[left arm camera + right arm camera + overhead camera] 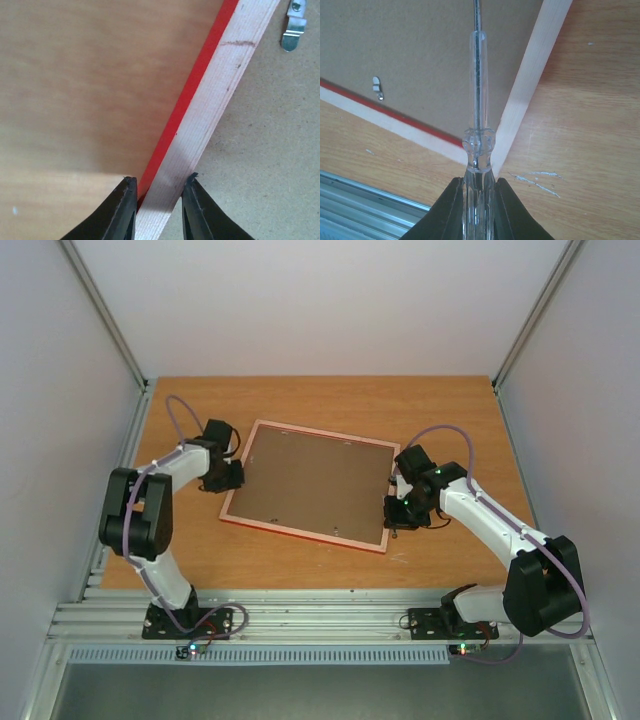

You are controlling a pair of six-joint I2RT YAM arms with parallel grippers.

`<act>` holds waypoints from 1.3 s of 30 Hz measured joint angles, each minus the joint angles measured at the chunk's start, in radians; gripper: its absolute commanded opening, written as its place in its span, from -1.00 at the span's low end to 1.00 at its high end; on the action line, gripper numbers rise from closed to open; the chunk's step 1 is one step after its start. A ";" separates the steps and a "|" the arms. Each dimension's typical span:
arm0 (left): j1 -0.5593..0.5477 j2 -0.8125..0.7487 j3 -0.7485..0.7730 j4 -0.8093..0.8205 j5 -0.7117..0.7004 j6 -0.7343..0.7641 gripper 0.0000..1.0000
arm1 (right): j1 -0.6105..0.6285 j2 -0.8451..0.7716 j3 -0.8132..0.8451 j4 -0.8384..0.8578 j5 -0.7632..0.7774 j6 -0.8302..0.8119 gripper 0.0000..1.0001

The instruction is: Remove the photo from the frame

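While the frame [303, 533] lies face down on the table [75, 100], the left gripper [159, 185] sits right over its side rail. One finger is on the red outer edge, the other on the pale inner edge, and both are pinched in on the wood. Ahead of those fingers and off to the right, a small metal clip [292, 30] sits on the brown backing board [270, 150].

Over to the right gripper [477, 187]: it's clamped tight round the clear handle of a screwdriver [479, 115]. The steel shaft runs straight out ahead of the fingers, past the frame's corner and over the board.

And the photo? Out of sight. By my reckoning it's under that board, face to the table. It'll be a thin, light print, easy to crease or scuff, so I wouldn't want that tip anywhere near it. The frame looks stiff and light and would likely skate on the table, so a hold on the rail makes sense while the tip works the clips. Once the board is off, take the print by an edge or corner.
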 measured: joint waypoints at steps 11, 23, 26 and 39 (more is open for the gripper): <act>-0.002 -0.258 -0.286 0.018 0.003 -0.170 -0.55 | 0.010 0.057 0.043 -0.030 -0.004 0.000 -0.98; 0.000 -0.435 -0.479 0.072 0.064 -0.253 -0.32 | 0.010 0.165 0.121 -0.049 0.017 -0.008 -0.98; 0.000 -0.451 -0.489 0.077 0.069 -0.260 -0.19 | 0.010 0.206 0.151 -0.045 0.017 -0.014 -0.97; 0.000 -0.468 -0.482 0.080 0.061 -0.242 -0.10 | 0.011 0.379 0.278 -0.075 0.074 -0.021 -0.98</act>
